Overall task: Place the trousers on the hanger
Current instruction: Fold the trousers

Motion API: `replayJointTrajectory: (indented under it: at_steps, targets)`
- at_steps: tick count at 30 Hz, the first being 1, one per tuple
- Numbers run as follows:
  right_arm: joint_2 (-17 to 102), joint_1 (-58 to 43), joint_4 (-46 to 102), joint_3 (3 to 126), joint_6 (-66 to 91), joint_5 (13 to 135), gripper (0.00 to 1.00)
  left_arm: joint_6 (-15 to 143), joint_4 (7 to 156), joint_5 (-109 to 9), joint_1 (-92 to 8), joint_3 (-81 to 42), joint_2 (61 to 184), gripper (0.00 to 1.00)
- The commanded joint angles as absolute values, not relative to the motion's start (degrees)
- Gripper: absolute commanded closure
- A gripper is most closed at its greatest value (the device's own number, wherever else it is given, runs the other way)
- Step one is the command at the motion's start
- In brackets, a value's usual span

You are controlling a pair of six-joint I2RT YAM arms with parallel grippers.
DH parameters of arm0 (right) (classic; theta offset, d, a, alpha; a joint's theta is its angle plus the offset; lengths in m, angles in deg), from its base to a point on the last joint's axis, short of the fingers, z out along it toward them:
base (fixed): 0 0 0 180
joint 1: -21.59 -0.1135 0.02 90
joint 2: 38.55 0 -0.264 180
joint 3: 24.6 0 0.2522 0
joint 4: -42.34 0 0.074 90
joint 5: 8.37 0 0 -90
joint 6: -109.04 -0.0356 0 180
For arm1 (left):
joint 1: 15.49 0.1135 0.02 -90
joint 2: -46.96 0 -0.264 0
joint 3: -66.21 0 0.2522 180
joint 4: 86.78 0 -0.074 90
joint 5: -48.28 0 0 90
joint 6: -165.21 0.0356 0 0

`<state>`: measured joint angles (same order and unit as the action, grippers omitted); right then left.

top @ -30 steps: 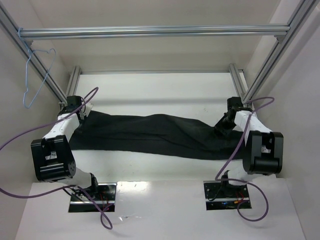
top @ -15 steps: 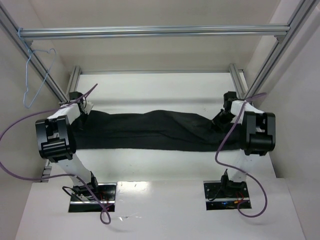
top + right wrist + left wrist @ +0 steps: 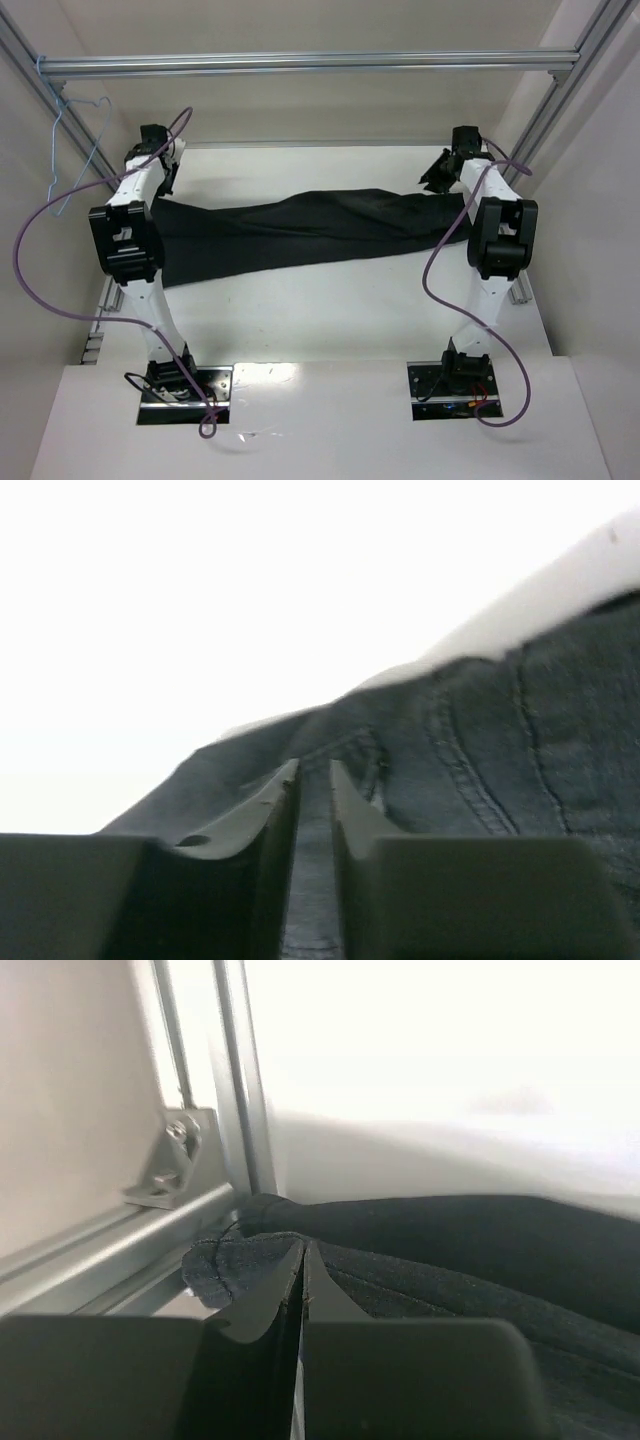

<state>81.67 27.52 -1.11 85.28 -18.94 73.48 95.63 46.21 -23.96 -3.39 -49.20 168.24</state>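
The black trousers (image 3: 300,230) lie stretched across the white table, from the left arm to the right arm. My left gripper (image 3: 163,190) is shut on their left end, and a bunched corner of cloth (image 3: 215,1265) pokes out beside the closed jaws (image 3: 303,1245). My right gripper (image 3: 437,183) is at their right end. Its jaws (image 3: 313,768) stand a narrow gap apart, with seamed cloth (image 3: 520,740) lying in and beyond the gap. The light-blue wire hanger (image 3: 75,150) hangs on the left frame bar, up and to the left of the left gripper.
Silver frame bars box in the space: a crossbar (image 3: 300,63) along the back and slanted posts at left (image 3: 110,165) and right (image 3: 550,110). A rail with a corner bracket (image 3: 175,1160) sits close to the left gripper. Purple cables loop off both arms.
Both arms have reached toward the back of the table and carried the trousers away from the near edge. The right jaws, shut before, now stand slightly apart.
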Motion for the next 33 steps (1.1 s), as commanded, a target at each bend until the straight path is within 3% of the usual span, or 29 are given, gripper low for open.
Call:
replayJointTrajectory:
  at_steps: [1, 6, 11, 13, 20, 31, 32, 33]
  targets:
    - [80.2, 28.5, 3.2, 87.9, -12.6, 73.7, 0.66, 93.3, 43.9, -24.3, -4.0, -52.6, 167.8, 0.97]
    - [68.7, 28.5, 3.7, 80.0, -11.2, 75.9, 0.40, 95.1, 44.5, -24.9, -4.0, -43.1, 160.4, 0.97]
    - [56.3, 29.9, -0.3, 70.7, -17.6, 87.4, 0.15, 96.4, 46.8, -23.5, -4.0, -29.8, 151.4, 0.97]
    - [50.6, 31.4, -0.3, 64.7, -18.5, 88.9, 0.00, 97.1, 47.4, -22.8, -4.0, -24.3, 147.4, 0.97]
    - [44.3, 32.1, -1.9, 55.5, -19.2, 90.7, 0.00, 97.7, 49.6, -22.9, -4.0, -17.7, 143.5, 0.97]
    - [57.1, 32.7, 4.9, 54.5, -24.0, 83.2, 0.00, 97.2, 50.2, -22.4, -4.0, -15.0, 141.6, 0.97]
    - [57.9, 32.7, 5.6, 55.1, -24.6, 82.5, 0.02, 97.2, 50.2, -22.4, -4.0, -15.0, 141.1, 0.97]
    - [58.6, 32.7, 6.3, 55.1, -24.6, 81.8, 0.11, 97.2, 50.7, -22.4, -4.0, -14.4, 141.1, 0.97]
